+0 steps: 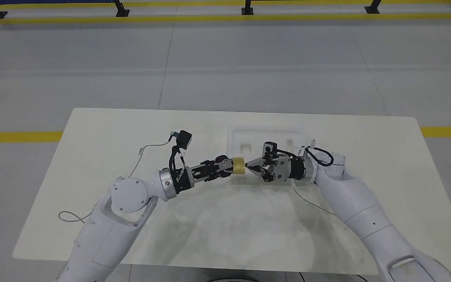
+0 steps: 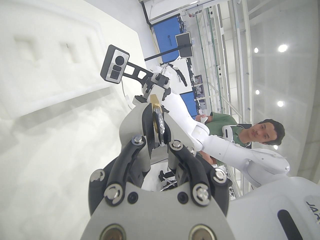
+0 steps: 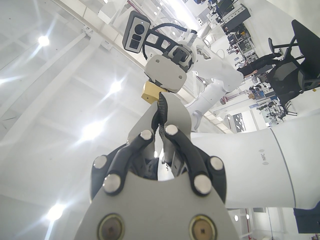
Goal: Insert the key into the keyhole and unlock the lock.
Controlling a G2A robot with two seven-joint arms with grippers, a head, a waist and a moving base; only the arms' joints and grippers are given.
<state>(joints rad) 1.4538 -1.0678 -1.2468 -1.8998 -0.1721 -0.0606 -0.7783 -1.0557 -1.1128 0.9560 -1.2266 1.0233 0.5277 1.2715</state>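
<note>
1. One lock [image 1: 239, 166]: a brass padlock, held up above the table just below the centre of the top view, between the two gripper tips. Any stamp on its body is too small to read.
2. Two grippers meet at it. The left gripper [image 1: 224, 166] comes in from the left of the frame. The right gripper [image 1: 255, 168] comes in from the right.
3. In the left wrist view the left gripper [image 2: 157, 119] is clenched on the lock [image 2: 155, 104]. The silver shackle is pinched between the pads and the brass body points away toward the other arm.
4. In the right wrist view the right gripper [image 3: 160, 102] has its fingers pressed together. Their tips touch the end of the lock [image 3: 149, 93]. Whether the key lies between them I cannot tell.
5. One white table [image 1: 106, 141].
6. One white foam tray [image 1: 243, 132] lies on it, just above the lock in the top view. At least two shallow recesses show in it [image 2: 50, 81].
7. Two wrist cameras on black brackets, one per arm [image 1: 184, 136] [image 1: 268, 148].
8. Writing: a small printed mark on the right forearm shell [image 3: 265, 158], and partly cropped dark lettering on the left arm shell [image 2: 312, 207].
</note>
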